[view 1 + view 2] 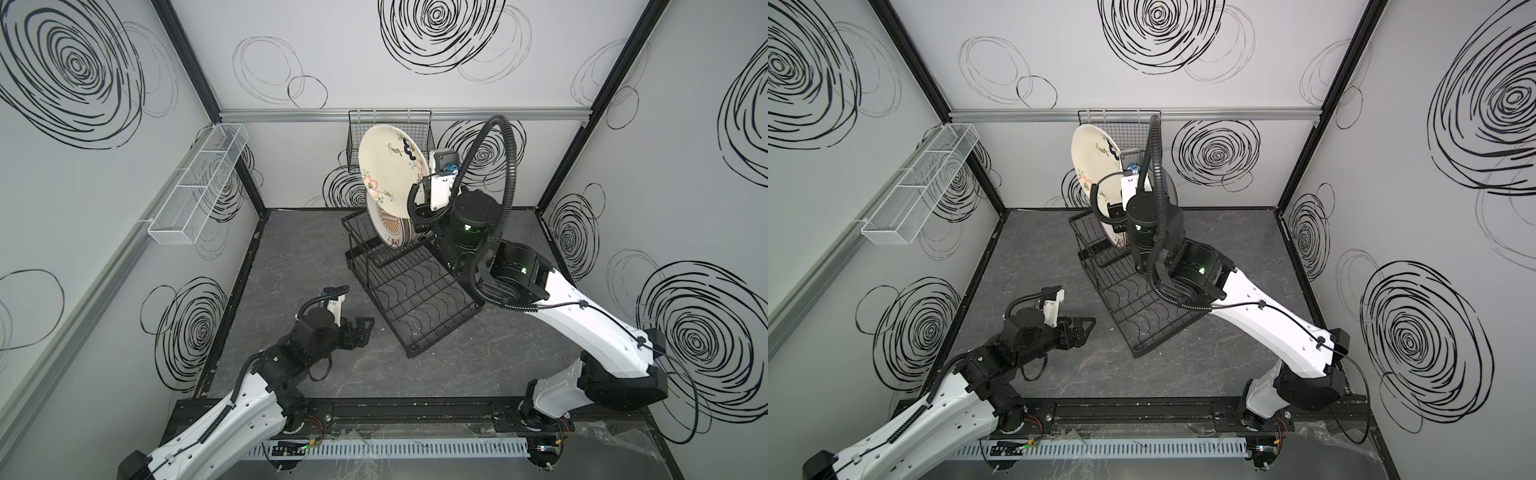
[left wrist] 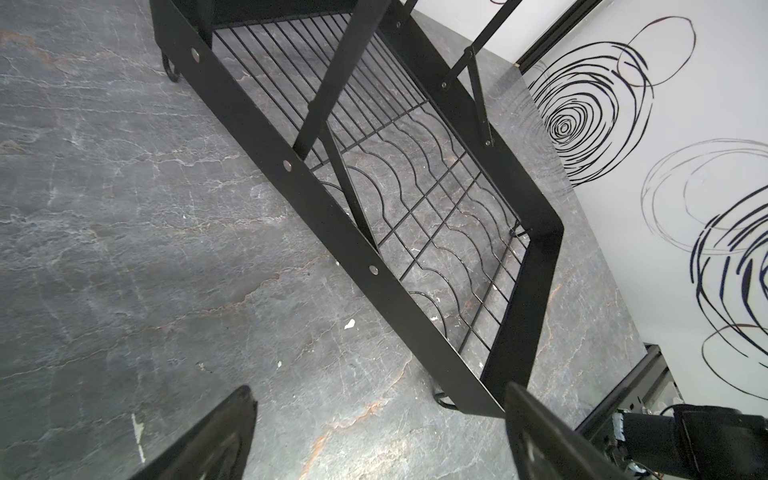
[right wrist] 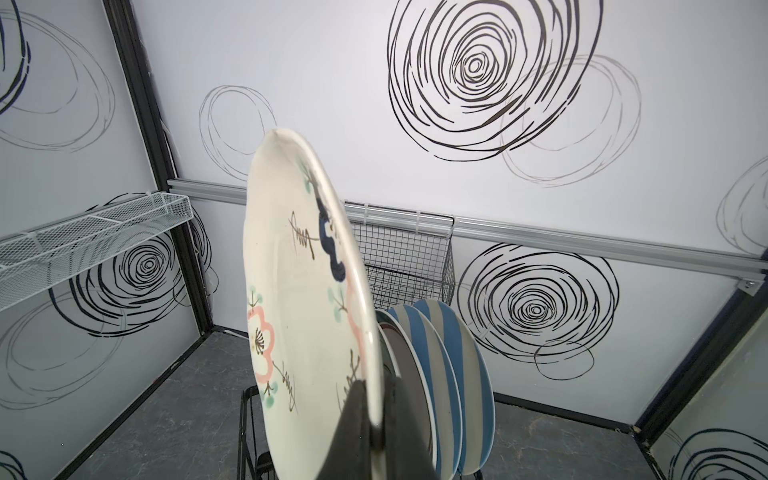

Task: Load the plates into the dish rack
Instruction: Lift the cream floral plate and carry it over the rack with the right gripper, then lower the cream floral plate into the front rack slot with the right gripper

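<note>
My right gripper (image 3: 376,388) is shut on the rim of a cream plate with pink flowers (image 1: 390,166) (image 1: 1090,166) (image 3: 299,316). It holds the plate upright above the upper shelf of the black wire dish rack (image 1: 409,353) (image 1: 1136,351) (image 2: 332,232). Several plates stand in that shelf: an orange sunburst one (image 1: 392,235) and two blue-and-cream striped ones (image 3: 442,374) just behind the held plate. The wavy-wire lower tray holds nothing. My left gripper (image 1: 361,328) (image 1: 1084,328) (image 2: 378,388) is open and holds nothing, low over the floor beside the rack's near corner.
A black grid wall basket (image 1: 419,124) (image 3: 407,266) hangs on the back wall right behind the held plate. A long white mesh basket (image 1: 199,187) (image 3: 95,232) hangs on the left wall. Dark marbled floor (image 1: 291,270) lies left of the rack.
</note>
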You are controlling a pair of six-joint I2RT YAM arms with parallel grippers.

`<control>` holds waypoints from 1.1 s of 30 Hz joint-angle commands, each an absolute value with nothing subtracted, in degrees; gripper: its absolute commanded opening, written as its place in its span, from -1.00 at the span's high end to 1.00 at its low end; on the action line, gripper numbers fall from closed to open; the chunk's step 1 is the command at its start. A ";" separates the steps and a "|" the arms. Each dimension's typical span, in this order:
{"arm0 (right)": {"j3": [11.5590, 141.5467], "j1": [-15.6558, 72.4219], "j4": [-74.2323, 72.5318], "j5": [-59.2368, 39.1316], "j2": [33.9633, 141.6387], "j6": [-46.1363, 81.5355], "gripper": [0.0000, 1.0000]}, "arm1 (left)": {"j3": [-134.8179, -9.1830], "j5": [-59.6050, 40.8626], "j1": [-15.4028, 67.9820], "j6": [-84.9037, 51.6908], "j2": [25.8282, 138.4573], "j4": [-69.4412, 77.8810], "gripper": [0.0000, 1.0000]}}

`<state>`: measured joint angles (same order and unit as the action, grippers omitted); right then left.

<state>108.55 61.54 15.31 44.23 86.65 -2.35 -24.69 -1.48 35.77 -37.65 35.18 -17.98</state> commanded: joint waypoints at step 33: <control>94.22 63.46 -0.60 58.41 92.74 -1.67 1.00 | -26.10 -1.23 32.89 -36.67 34.73 -17.76 -0.92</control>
